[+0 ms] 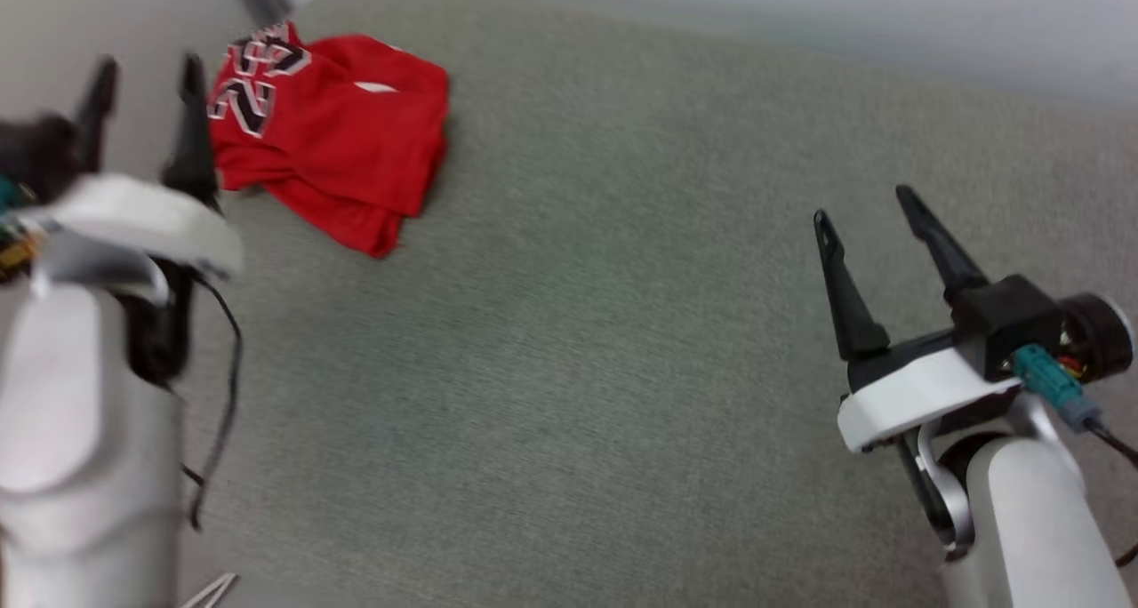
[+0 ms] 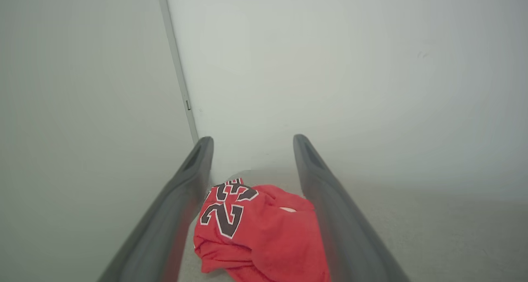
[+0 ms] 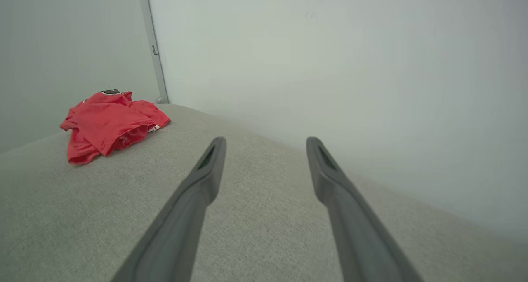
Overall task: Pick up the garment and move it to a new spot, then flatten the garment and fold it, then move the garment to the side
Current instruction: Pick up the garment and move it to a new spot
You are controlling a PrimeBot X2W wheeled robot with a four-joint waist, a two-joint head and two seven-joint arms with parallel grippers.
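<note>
Both agape: left claw (image 1: pixel 148 61) near crumpled garment (image 1: pixel 338 137), right claw (image 1: pixel 861 204) well apart.

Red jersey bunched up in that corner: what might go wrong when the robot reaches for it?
1. The red jersey lies in crumpled layers, so the open left gripper might pinch one fold and lift it twisted.
2. It sits at the grey padded surface's corner beside the wall; a push could bump the wall or nudge it off the edge.
</note>
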